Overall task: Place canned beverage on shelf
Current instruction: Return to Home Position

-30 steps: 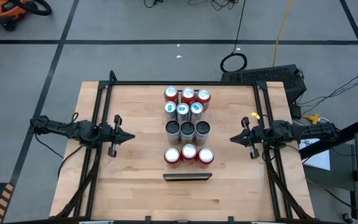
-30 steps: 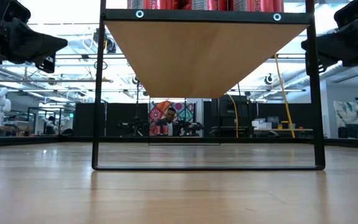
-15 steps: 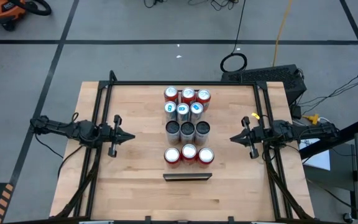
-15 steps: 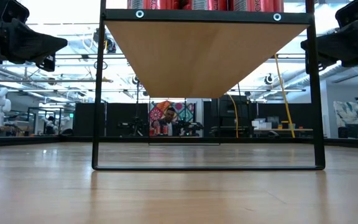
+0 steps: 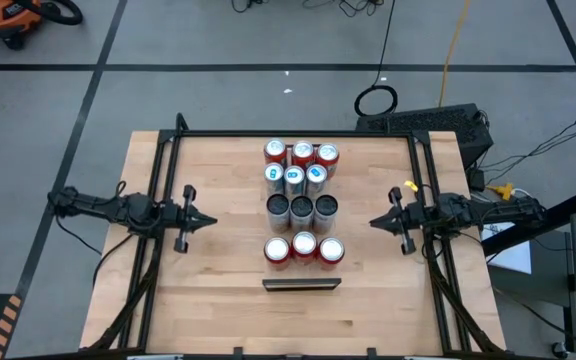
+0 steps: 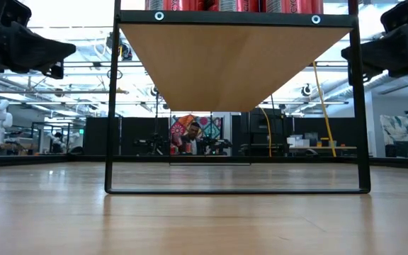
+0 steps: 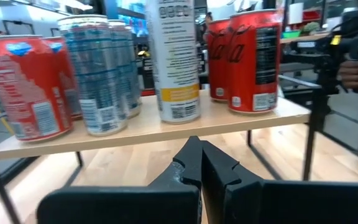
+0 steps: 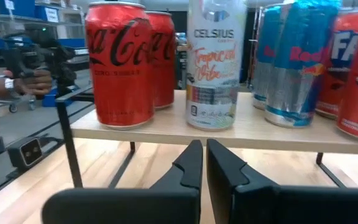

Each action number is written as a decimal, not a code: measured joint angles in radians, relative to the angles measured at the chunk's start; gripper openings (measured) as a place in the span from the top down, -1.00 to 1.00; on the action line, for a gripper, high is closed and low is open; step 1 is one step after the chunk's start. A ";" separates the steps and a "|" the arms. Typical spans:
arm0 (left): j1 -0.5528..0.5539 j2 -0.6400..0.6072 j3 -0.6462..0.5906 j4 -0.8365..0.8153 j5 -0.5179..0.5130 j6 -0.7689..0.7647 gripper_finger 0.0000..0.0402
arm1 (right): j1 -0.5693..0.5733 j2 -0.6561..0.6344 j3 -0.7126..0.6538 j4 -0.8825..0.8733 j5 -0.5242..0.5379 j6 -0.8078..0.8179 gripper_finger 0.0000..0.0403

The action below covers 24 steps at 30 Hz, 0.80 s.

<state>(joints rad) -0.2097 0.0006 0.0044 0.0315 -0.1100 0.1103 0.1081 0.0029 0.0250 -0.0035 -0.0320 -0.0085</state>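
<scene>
**Room and surroundings**

Grey floor [image 5: 218, 100] crossed by dark tape lines [image 5: 268, 67]. Orange shop vacuum [image 5: 13, 20] in the far-left corner. Yellow cable [image 5: 454, 50] and coiled black cable [image 5: 376, 100] lie on the floor. Low view: bright ceiling [image 6: 83, 14], colourful wall panel [image 6: 207, 126], person [image 6: 192, 134] seated before it.

Twelve cylindrical drink cans [image 5: 302, 208] stand in four rows of three on the long pale-wood shelf [image 5: 302, 270], centred on the black-framed wooden counter [image 5: 228, 290]. The dark left gripper [image 5: 211, 219] and dark right gripper [image 5: 373, 222] flank the rows, well apart from them, fingers together.
</scene>
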 joint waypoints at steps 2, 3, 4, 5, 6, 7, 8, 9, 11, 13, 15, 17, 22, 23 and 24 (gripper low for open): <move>0.023 0.000 0.000 0.000 -0.001 0.003 1.00 | 0.000 0.000 0.000 -0.004 0.010 0.010 1.00; 0.037 0.000 0.000 -0.001 0.001 0.003 1.00 | 0.000 0.000 0.000 -0.004 0.009 0.013 1.00; 0.051 0.000 0.000 -0.002 0.008 0.003 1.00 | 0.000 0.000 0.000 -0.004 0.009 0.016 1.00; 0.065 0.000 0.000 -0.004 0.020 0.003 1.00 | 0.000 0.000 0.000 -0.004 0.009 0.019 1.00; 0.079 0.000 0.000 -0.007 0.035 0.002 1.00 | 0.000 0.000 0.000 -0.004 0.009 0.019 1.00; 0.092 0.000 0.000 -0.009 0.048 0.001 1.00 | 0.000 0.000 0.000 -0.004 0.009 0.019 1.00; 0.103 0.000 0.000 -0.012 0.063 0.000 1.00 | 0.000 0.000 0.000 -0.004 0.009 0.019 1.00; 0.112 0.000 0.000 -0.015 0.079 -0.010 1.00 | 0.000 0.000 0.000 -0.004 0.009 0.019 1.00; 0.124 0.000 0.000 -0.019 0.103 -0.023 1.00 | 0.000 0.000 0.000 -0.004 0.009 0.019 1.00; 0.126 0.001 0.000 -0.019 0.109 -0.025 1.00 | 0.000 0.000 0.000 -0.004 0.009 0.018 1.00; 0.126 0.005 0.000 -0.019 0.109 -0.025 1.00 | 0.000 0.000 0.000 -0.004 0.009 0.018 1.00; 0.125 0.007 0.000 -0.019 0.109 -0.025 1.00 | 0.000 0.000 0.000 -0.005 0.010 0.017 1.00; 0.125 0.008 0.000 -0.019 0.109 -0.026 1.00 | 0.000 0.000 0.000 -0.005 0.012 0.016 1.00; 0.125 0.008 0.000 -0.019 0.109 -0.026 1.00 | 0.000 0.000 0.000 -0.005 0.012 0.015 1.00; 0.125 0.008 0.000 -0.019 0.109 -0.026 1.00 | 0.000 0.000 0.000 -0.005 0.015 0.013 1.00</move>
<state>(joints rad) -0.0849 0.0090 0.0044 0.0124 -0.0010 0.0845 0.1081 0.0032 0.0250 -0.0085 -0.0172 0.0049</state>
